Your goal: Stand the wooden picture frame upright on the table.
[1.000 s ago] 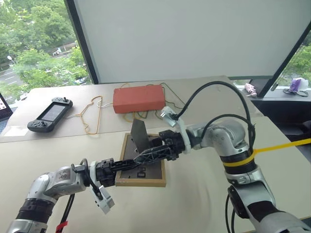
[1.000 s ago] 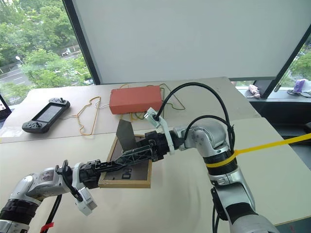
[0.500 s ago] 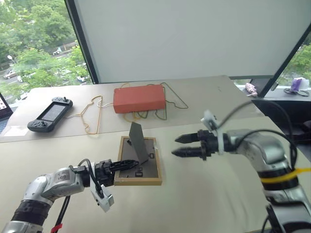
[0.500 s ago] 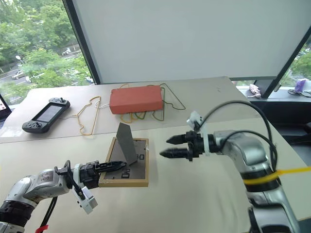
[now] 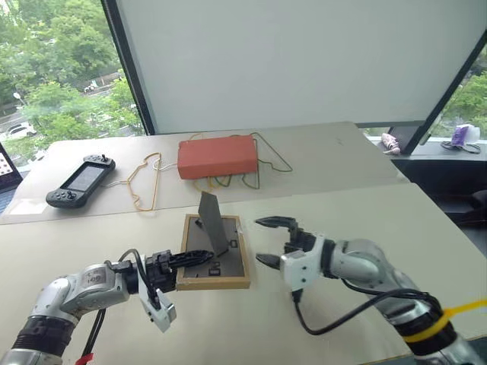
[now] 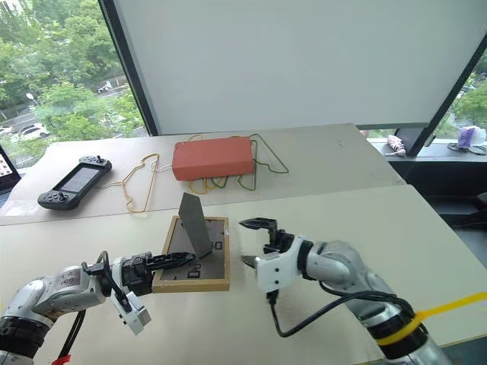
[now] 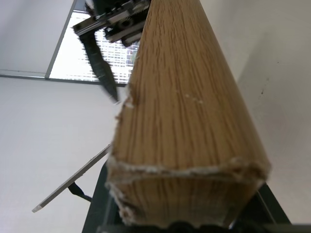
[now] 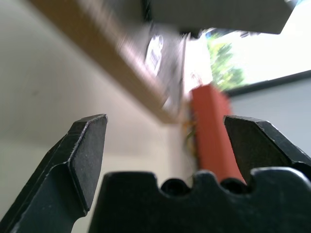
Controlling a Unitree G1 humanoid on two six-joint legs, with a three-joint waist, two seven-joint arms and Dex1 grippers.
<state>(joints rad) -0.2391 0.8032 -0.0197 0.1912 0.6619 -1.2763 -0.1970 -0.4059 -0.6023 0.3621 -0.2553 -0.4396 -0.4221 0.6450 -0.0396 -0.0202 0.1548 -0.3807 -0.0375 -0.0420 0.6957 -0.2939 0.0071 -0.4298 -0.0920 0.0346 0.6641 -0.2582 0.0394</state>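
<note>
Left eye view shows the frame point(image 5: 214, 253) lying face-down on the table point(image 5: 327, 205), dark back up, with its fold-out stand point(image 5: 212, 223) raised from the back like a fin. The left gripper point(image 5: 199, 258) reaches in level from the frame's left side, and its fingers are closed on the near-left edge of the wood; in the left wrist view that pale wood edge runs straight out from between the jaws, so the grip looks firm and meant to pin or lever the frame while the other arm works. The right gripper point(image 5: 272, 240) sits just beyond the frame's right edge, apart from it, jaws spread wide and empty, one finger high and one low. From the right wrist view the frame's wooden edge lies ahead of the jaws and off to one side, not yet between them, with the red box point(image 5: 218, 155) further off in the gap. My reading is that the open jaws are lining up to take the right edge so both arms can tip the frame up onto its stand. Beyond the jaws, near the box, lie wire hangers point(image 5: 144, 177) and a game controller point(image 5: 80, 180), well clear of the work.
</note>
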